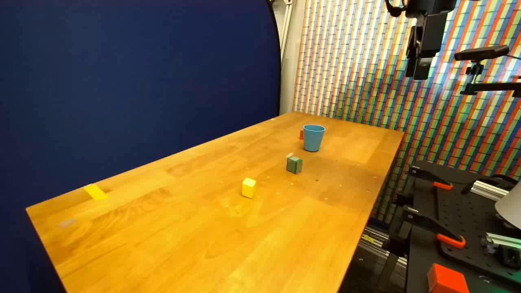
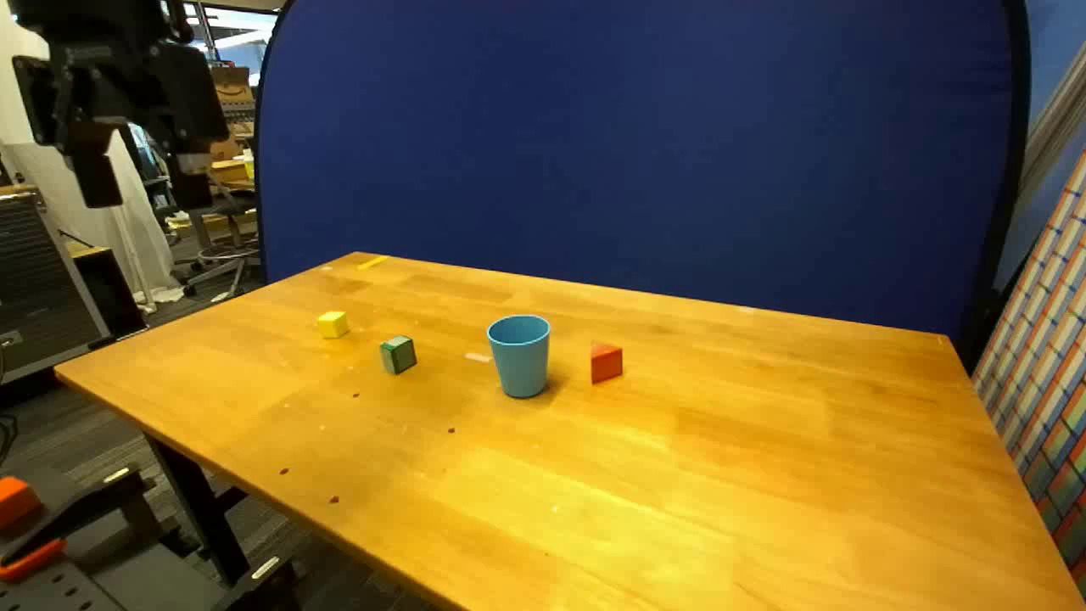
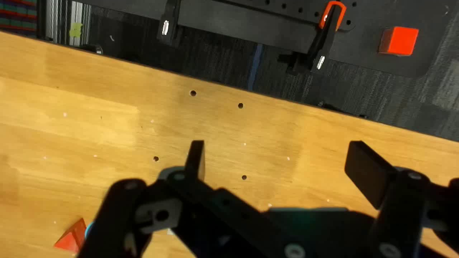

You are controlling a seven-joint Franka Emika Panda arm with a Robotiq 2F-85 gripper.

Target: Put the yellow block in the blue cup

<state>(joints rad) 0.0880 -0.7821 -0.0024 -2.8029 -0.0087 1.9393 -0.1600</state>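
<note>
On the wooden table (image 1: 228, 244), yellow block (image 1: 249, 188) sits outside the blue cup (image 1: 313, 138), well apart, roughly 8 o'clock from it in an exterior view. Cup upright, mouth up. Green block (image 1: 294, 165) at 2 o'clock from the yellow one, between it and the cup, touching neither. Flat yellow strip (image 1: 96, 192) at 9 o'clock from the yellow block, near the table edge. In an exterior view, red wedge (image 2: 607, 362) at 3 o'clock from the cup, near it, gap visible. Gripper (image 2: 146, 185) hangs in the air at 10 o'clock from the cup there, fingertips down. Fingers (image 3: 367, 172) spread wide, holding nothing, bare wood between them in the wrist view. Same view, 2 o'clock: red block (image 3: 401, 41) on a black platform (image 3: 251, 27).
</note>
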